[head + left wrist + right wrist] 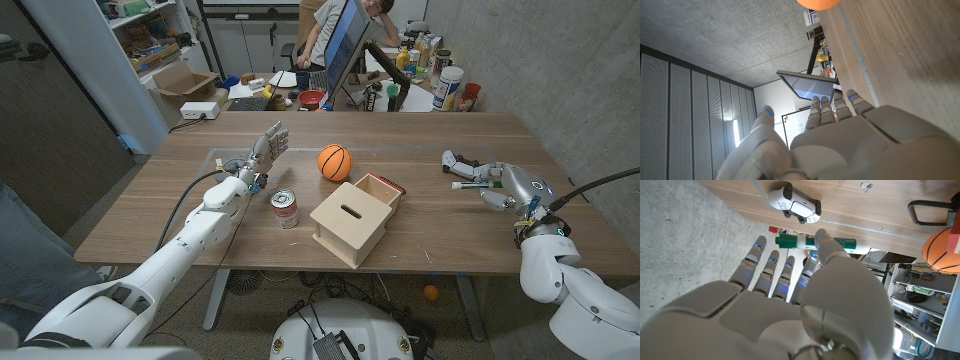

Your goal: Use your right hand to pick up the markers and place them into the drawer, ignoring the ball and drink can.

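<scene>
My right hand (505, 183) hovers over the table's right side and pinches a green-and-white marker (466, 185) between thumb and fingers. In the right wrist view the marker (815, 242) lies across the fingertips (821, 234) of my right hand (790, 310), lifted off the wood. The wooden box (345, 225) stands mid-table with its drawer (378, 188) pulled open toward the far side; something red (393, 186) shows at the drawer's edge. My left hand (265, 150) is raised at the left with fingers apart and holds nothing; the left wrist view shows its palm side.
An orange ball (335, 162) sits behind the box and a drink can (285, 208) stands left of it. A white game controller (460, 162) lies just beyond my right hand. A person (345, 20) sits at a cluttered desk behind the table.
</scene>
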`<state>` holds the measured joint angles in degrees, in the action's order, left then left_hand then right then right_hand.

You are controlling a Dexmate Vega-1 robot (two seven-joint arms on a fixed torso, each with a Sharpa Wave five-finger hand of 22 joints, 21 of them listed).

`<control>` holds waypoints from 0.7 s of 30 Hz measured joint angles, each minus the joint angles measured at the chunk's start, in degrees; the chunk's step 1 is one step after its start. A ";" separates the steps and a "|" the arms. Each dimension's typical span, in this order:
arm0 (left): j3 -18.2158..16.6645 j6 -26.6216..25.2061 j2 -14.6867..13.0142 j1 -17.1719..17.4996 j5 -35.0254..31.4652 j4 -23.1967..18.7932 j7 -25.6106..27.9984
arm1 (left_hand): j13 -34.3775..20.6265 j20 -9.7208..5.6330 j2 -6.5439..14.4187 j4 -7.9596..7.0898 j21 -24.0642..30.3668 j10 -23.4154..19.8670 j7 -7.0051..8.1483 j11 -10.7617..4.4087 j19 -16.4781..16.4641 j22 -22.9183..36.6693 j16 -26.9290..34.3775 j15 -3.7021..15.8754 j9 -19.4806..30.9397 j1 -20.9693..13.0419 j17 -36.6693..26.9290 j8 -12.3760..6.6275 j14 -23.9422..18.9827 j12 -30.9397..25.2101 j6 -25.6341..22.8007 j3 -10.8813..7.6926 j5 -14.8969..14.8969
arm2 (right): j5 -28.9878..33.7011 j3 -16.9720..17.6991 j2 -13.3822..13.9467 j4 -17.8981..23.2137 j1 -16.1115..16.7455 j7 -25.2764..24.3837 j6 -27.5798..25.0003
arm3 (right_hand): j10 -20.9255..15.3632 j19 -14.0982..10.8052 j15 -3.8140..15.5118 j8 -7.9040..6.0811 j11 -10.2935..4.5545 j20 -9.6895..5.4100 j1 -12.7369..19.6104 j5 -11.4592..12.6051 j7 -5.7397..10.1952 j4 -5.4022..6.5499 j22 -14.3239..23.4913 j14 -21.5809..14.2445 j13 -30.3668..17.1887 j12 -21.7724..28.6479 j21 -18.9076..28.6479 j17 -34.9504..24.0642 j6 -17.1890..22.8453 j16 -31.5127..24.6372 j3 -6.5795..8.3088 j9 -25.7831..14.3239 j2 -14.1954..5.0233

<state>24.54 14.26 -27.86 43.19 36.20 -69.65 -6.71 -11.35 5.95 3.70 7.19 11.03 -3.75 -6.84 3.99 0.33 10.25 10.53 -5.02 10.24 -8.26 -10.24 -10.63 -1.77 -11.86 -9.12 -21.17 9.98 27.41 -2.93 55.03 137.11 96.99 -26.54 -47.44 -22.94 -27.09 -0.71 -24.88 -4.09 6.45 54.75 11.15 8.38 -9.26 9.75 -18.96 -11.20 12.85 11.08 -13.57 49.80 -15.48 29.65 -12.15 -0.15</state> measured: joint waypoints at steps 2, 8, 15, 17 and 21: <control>-0.01 0.04 -0.01 -0.21 0.00 0.21 -0.18 | 0.00 0.00 0.00 0.00 0.00 0.00 0.00 0.00 0.00 0.00 0.00 0.00 0.00 0.00 0.00 0.00 0.00 0.00 0.00 0.00 0.00 | 0.89 -0.86 0.29 1.25 -0.47 0.70 -1.89 | 0.00 0.00 0.00 0.00 0.00 0.00 0.00 0.00 0.00 -0.15 0.00 0.00 0.00 0.00 0.00 0.00 0.00 0.00 0.15 0.00 0.00; -0.02 0.21 -0.21 -0.84 -0.12 0.69 -0.66 | 0.17 0.00 0.00 -0.16 0.00 0.21 0.00 -0.21 0.00 0.00 0.00 0.00 0.00 0.00 0.00 0.00 0.00 0.00 0.00 -0.16 0.00 | 3.29 -3.50 1.51 4.23 -1.86 1.94 -6.50 | 0.00 0.00 -0.31 -0.02 0.00 0.00 0.33 -0.16 0.00 0.09 0.00 -0.31 -0.14 0.00 0.00 0.00 0.00 0.00 0.40 0.00 0.33; -0.05 0.43 -0.37 -1.53 -0.22 1.22 -1.59 | 0.17 0.00 0.00 -0.16 0.00 0.21 0.00 -0.21 0.00 0.00 0.00 0.00 0.00 0.00 0.00 0.00 0.00 0.00 0.00 -0.16 0.00 | 6.65 -8.34 4.10 7.29 -4.77 3.11 -11.78 | -0.21 0.01 -0.62 -0.03 0.22 0.00 0.39 -0.17 0.00 0.09 -0.01 -0.61 -0.14 0.00 0.00 0.00 0.01 0.00 0.41 0.00 0.40; -0.07 0.44 -0.52 -1.67 -0.22 1.36 -1.69 | 0.17 0.00 0.00 -0.16 0.00 0.21 0.00 -0.21 0.00 0.00 0.00 0.00 0.00 0.00 0.00 0.00 0.00 0.00 0.00 -0.16 0.00 | 8.15 -11.07 5.50 8.62 -6.67 3.87 -14.35 | -0.30 0.01 -0.62 -0.03 0.31 0.00 0.39 -0.17 0.00 -0.14 -0.01 -0.61 -0.14 0.00 0.00 0.00 0.01 0.00 0.64 0.00 0.40; -0.22 0.54 -0.66 -1.98 -0.18 1.80 -2.42 | 0.17 0.00 0.00 -0.16 0.00 0.21 0.21 -0.20 0.00 0.00 0.00 0.00 0.00 0.00 0.00 0.00 0.00 0.00 -0.21 -0.16 0.00 | 10.80 -15.35 7.17 10.00 -9.84 5.23 -17.86 | -0.30 0.01 -0.62 -0.03 0.31 0.00 0.40 -0.17 0.00 -0.14 -0.01 -0.61 -0.14 0.00 0.00 -0.01 0.01 0.00 0.64 0.00 0.40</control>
<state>24.31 14.80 -28.52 41.21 36.02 -67.85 -9.13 -11.18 5.94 3.71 7.03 11.03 -3.54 -6.63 3.78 0.33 10.25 10.53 -5.02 10.24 -8.26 -10.24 -10.63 -1.77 -11.86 -9.33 -21.34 9.98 38.21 -18.29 62.20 147.12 87.16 -21.31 -65.30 -23.24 -27.08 -1.33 -24.91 -3.78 6.44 55.15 10.98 8.39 -9.40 9.74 -19.57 -11.34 12.86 11.08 -13.58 49.81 -15.47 30.30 -12.16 0.25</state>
